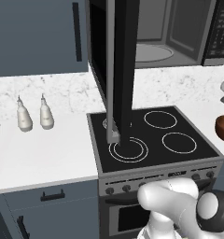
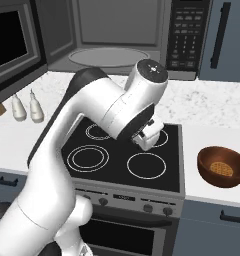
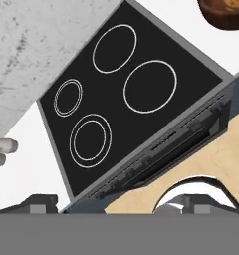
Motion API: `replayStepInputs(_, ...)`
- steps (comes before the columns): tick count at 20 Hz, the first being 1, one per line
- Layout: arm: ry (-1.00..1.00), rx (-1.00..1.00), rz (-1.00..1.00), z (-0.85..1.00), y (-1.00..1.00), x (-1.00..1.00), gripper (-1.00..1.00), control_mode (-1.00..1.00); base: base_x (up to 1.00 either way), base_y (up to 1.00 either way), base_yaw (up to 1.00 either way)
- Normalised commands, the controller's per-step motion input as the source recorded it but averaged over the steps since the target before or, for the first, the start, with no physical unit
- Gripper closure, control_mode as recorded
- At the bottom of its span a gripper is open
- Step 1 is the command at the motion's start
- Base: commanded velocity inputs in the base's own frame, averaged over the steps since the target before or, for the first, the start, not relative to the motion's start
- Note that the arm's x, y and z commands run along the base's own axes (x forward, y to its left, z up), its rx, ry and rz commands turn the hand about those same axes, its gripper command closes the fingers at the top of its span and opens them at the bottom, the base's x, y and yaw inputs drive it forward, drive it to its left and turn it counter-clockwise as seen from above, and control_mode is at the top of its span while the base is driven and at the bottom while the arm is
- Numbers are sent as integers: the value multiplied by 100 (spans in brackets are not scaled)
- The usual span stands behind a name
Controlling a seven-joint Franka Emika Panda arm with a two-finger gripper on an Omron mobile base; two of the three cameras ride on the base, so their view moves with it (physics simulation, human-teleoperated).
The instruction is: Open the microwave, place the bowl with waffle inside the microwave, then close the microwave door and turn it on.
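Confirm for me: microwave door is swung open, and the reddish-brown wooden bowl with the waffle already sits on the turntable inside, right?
Not quite. The microwave door is open, but the reddish-brown wooden bowl sits on the white counter right of the black cooktop, as the right base view shows.

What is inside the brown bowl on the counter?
Inside the bowl lies a round golden waffle with a grid pattern, sitting on the dark bottom. Whatever might be underneath the waffle is covered, so it cannot be seen.

I see a white marble-look backsplash point(image 1: 48, 88) across the middle of the left base view, above a pale counter point(image 1: 44, 154). Blue-grey cabinets point(image 1: 34, 37) with black handles fill the upper left. The black cooktop point(image 1: 153, 137) sits centre; tan wood floor point(image 3: 211, 169) shows lower right in the hand view.
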Motion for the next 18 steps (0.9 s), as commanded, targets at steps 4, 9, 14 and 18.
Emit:
replayStepInputs(4,-4,-4,2,-42,-96,19,-100,-100,0,0,0)
replayStepInputs(9,-16,-9,-9,-46,-88,11,-100,-100,0,0,0)
replayStepInputs(14,-29,-13,-25,-50,-78,0,-100,-100,0,0,0)
replayStepInputs(18,-20,-10,-30,-46,-66,6,-100,-100,0,0,0)
